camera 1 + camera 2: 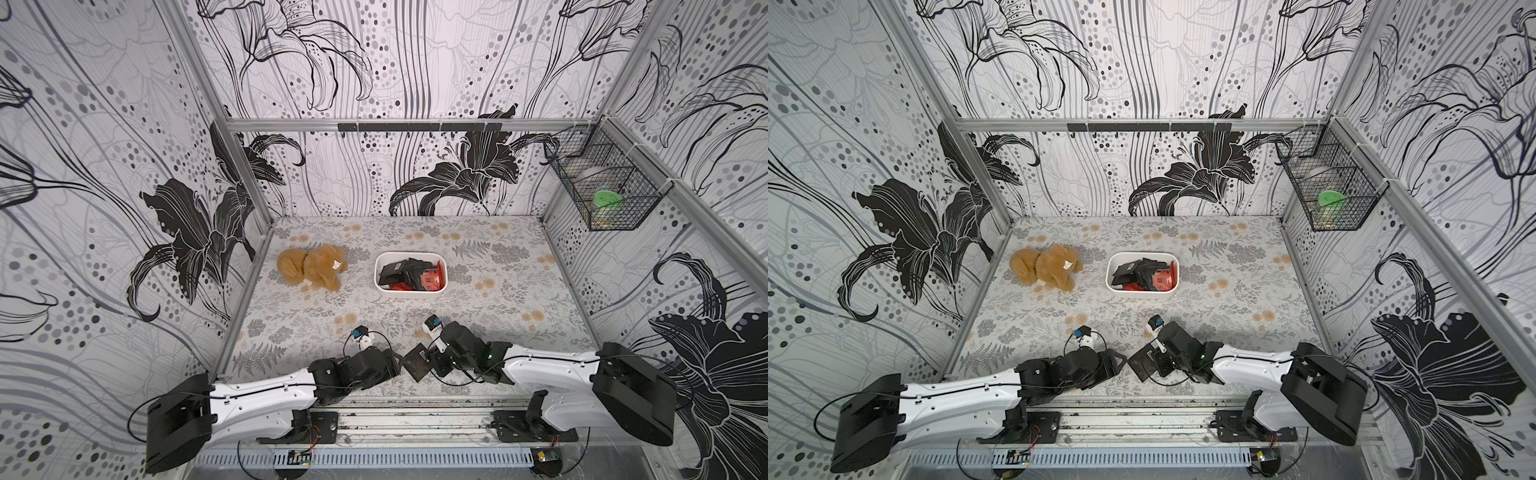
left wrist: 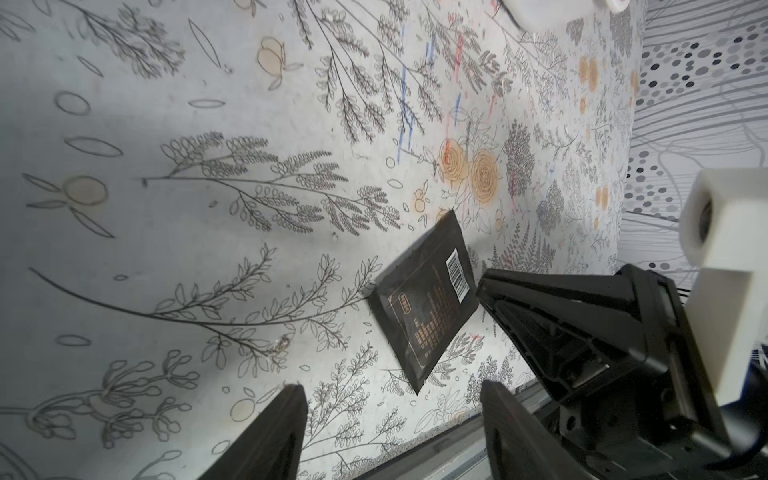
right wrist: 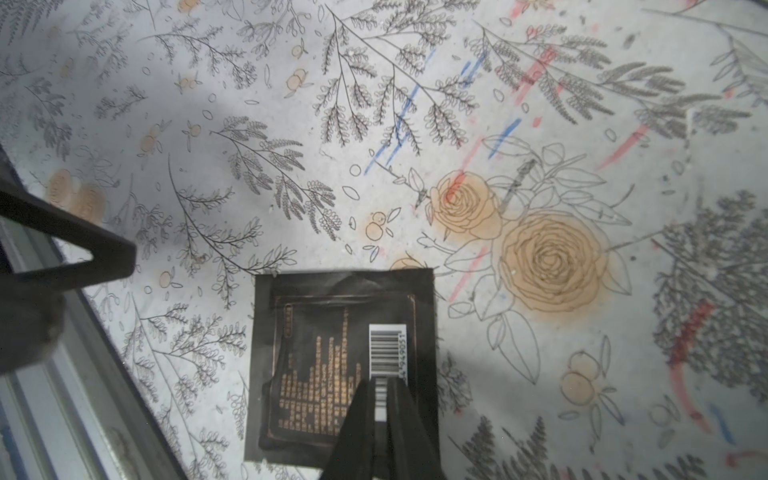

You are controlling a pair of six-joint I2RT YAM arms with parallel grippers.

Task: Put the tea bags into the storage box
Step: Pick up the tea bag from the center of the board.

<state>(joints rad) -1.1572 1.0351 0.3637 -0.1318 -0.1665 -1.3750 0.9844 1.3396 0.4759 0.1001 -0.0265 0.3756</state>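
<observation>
**Pinching a black tea sachet (image 3: 332, 353) by its barcode edge**

The right gripper (image 3: 380, 386) is clamping the sachet's edge, jaws almost together, near the front of the table (image 1: 291, 316). That is well apart from the white storage box (image 1: 409, 296), which is already holding the other tea bags (image 1: 409, 274). The left gripper (image 2: 390, 390) is hovering just beside, jaws wide and empty. The sachet is looking light, thin, floppy and slick. An edge pinch is likely suiting it, though slipping is possible.

Right claw (image 3: 380, 386) covers part of the tea bag (image 3: 316, 353)
</observation>
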